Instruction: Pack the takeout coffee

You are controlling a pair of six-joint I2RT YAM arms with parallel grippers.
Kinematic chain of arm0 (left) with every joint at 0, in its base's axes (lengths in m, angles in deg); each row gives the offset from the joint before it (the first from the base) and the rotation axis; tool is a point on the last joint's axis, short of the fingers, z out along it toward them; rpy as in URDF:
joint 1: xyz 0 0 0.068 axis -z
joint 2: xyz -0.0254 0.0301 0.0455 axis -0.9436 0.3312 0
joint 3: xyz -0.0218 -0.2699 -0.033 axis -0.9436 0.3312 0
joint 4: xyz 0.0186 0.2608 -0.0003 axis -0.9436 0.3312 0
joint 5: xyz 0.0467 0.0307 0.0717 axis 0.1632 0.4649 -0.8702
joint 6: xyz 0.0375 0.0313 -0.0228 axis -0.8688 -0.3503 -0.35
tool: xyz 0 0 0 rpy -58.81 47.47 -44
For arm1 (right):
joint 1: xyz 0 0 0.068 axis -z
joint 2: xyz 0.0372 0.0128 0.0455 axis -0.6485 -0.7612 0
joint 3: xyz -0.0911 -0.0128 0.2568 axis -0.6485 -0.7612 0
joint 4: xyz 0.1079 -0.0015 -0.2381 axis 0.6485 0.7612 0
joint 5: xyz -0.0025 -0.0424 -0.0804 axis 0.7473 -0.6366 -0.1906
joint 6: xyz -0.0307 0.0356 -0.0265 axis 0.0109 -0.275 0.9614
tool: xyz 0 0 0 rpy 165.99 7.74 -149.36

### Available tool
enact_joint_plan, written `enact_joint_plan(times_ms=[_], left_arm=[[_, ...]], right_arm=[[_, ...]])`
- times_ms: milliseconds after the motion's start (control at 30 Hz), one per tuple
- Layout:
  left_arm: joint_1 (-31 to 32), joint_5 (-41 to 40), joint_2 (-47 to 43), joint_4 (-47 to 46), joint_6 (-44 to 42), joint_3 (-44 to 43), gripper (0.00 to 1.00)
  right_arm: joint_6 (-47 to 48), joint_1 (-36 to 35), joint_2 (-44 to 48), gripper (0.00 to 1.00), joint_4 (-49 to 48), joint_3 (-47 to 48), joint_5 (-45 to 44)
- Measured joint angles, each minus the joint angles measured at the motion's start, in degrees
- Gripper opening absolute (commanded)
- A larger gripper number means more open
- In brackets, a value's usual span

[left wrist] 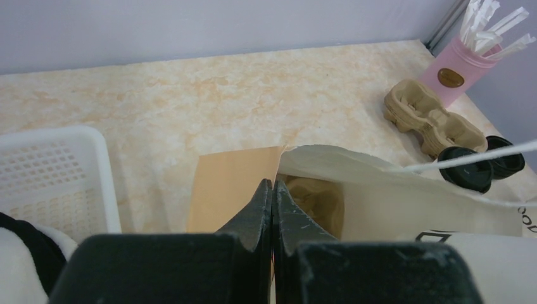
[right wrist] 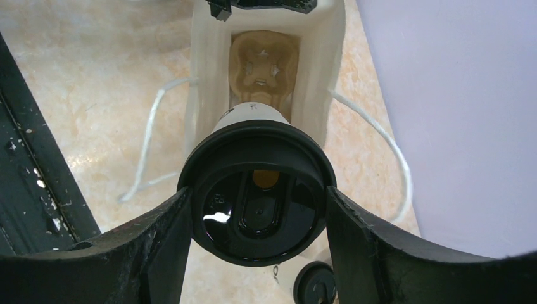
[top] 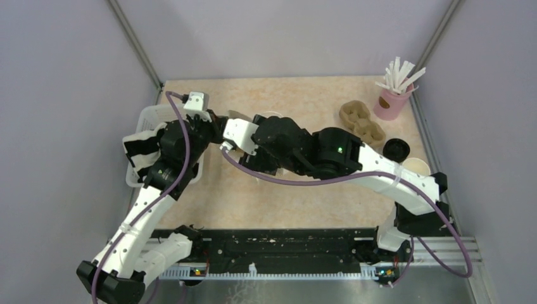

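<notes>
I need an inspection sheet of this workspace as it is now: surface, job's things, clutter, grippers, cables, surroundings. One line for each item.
Surface: beige marbled table, no spill seen.
Job's things: lidded coffee cup held over the open paper bag; cardboard carrier inside the bag; second lidded cup at far right.
Clutter: white basket, stacked carriers, pink cup with straws, lidless white cup.
Grippers: left gripper shut on the bag's rim; right gripper clamps the held cup's lid.
Cables: purple cables run along both arms.
Surroundings: plain pale walls; metal corner posts; dark beam and metal rail along the front.
</notes>
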Motion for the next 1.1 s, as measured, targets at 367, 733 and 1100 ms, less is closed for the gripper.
enact_joint_plan(times_ms=[367, 733, 1100], left_arm=[[0.00, 2.01, -2.51, 3.50, 2.73, 1.40, 0.00], [0.00, 6.84, -8.83, 0.94, 2.08, 7.89, 0.00], [0.00, 9.73, -11.04, -8.68, 1.44, 15.34, 0.00]], right_arm=[[4.31, 0.00, -2.60, 0.27, -6.23, -6.75, -0.66], [7.93, 3.67, 0.98, 0.31, -9.25, -16.35, 2.56], [12.20, 5.46, 1.64, 0.29, -10.51, -20.63, 6.73]])
